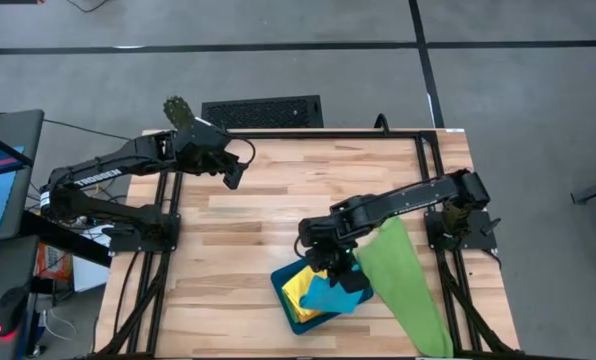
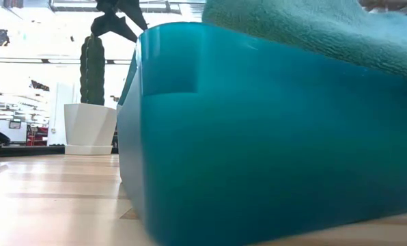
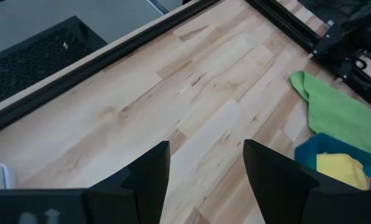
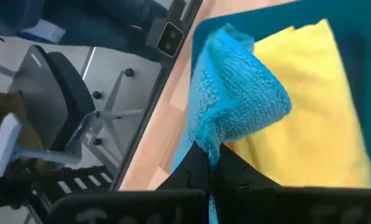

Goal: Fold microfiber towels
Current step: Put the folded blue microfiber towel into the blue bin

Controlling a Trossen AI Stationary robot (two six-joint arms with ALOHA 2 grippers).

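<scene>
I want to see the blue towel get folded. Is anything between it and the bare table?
Yes, the tray and the yellow towel in it. The right end effector is shut on the blue towel above the tray, and bare table lies beside the tray.

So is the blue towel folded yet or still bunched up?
Bunched, not folded: the blue towel hangs crumpled from the shut right pincer, over the yellow towel.

Both arms are dark, near-black, built of chunky jointed links on black bases. The left arm (image 1: pixel 108 180) bears white lettering along its link, and a thin black cable loops beside its hand (image 1: pixel 234 175). The right arm (image 1: pixel 408 200) is equally dark, with flat, matte fingers (image 4: pixel 198 171).
</scene>
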